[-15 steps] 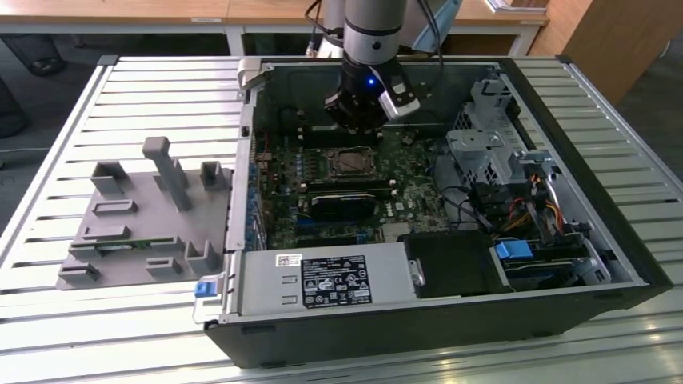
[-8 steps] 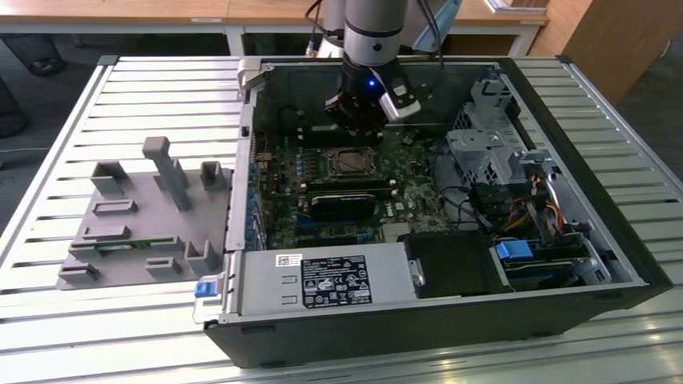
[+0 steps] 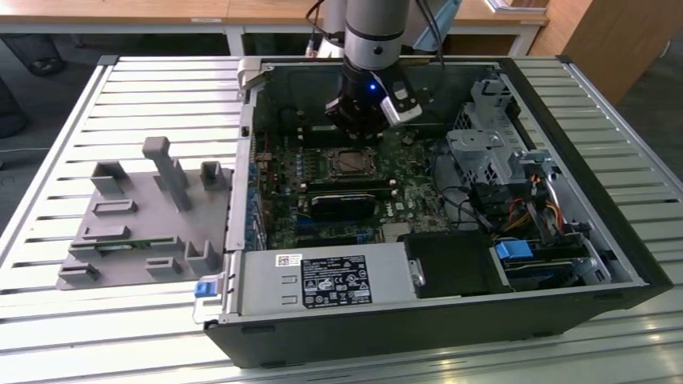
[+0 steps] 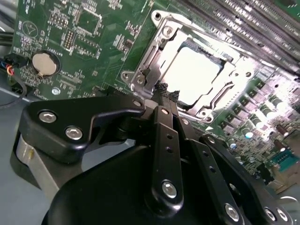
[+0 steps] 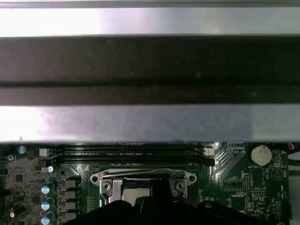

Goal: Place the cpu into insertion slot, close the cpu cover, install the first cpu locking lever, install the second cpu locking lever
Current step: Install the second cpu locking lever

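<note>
End effector (image 4: 161,93) of mine, fingers clenched together and grasping nothing, poised just above the cpu cover (image 4: 154,51), which lies closed over the cpu (image 4: 192,75) seated in the insertion slot (image 3: 349,162).

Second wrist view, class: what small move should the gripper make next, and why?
Probably ease down onto the near edge of the cover: the chip already lies under it, and the shut gripper sits right at that edge.

A grey tubular arm (image 3: 375,28) ends in a black wrist with a blue light; the black hand (image 4: 161,93) carries silver screws.
</note>
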Robot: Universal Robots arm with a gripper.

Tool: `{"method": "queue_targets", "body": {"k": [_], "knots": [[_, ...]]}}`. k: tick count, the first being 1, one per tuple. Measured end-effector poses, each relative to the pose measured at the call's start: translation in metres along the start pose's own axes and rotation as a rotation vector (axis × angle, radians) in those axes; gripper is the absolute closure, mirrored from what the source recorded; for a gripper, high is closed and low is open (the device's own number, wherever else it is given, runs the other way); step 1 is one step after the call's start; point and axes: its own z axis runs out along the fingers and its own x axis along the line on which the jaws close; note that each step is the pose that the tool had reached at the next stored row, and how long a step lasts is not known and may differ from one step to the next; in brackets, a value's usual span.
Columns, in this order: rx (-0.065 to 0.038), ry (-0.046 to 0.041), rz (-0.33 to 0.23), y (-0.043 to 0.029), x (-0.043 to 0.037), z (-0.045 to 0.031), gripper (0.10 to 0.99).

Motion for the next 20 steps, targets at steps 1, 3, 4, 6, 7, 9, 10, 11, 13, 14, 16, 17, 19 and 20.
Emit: {"method": "queue_targets", "body": {"k": [1,3,4,6,7,9,10,11,13,14,16,17,19,20], "knots": [[-0.001,0.0000,0.000,-0.0013,0.0000,-0.0001,0.980],[-0.005,0.0002,0.000,-0.0021,-0.0001,-0.0015,0.980],[-0.007,0.0002,0.000,-0.0021,0.0002,-0.0036,0.980],[-0.008,0.0001,0.000,-0.0018,0.0002,-0.0104,0.980],[-0.008,0.0002,0.000,-0.0017,0.0002,-0.0147,0.980],[-0.008,0.0003,0.000,-0.0013,0.0002,-0.0230,0.980],[-0.008,0.0002,0.000,-0.0013,0.0001,-0.0250,0.980],[-0.008,0.0003,0.000,-0.0017,0.0001,-0.0255,0.980],[-0.008,0.0003,0.000,-0.0082,-0.0001,-0.0258,0.980],[-0.008,0.0002,0.000,-0.0145,-0.0003,-0.0260,0.980],[-0.008,0.0005,0.000,-0.0241,-0.0006,-0.0263,0.980],[-0.009,0.0012,0.000,-0.0266,-0.0007,-0.0262,0.980],[-0.015,0.0087,0.000,-0.0279,-0.0008,-0.0256,0.980],[-0.022,0.0133,0.000,-0.0280,-0.0009,-0.0253,0.980]]}}
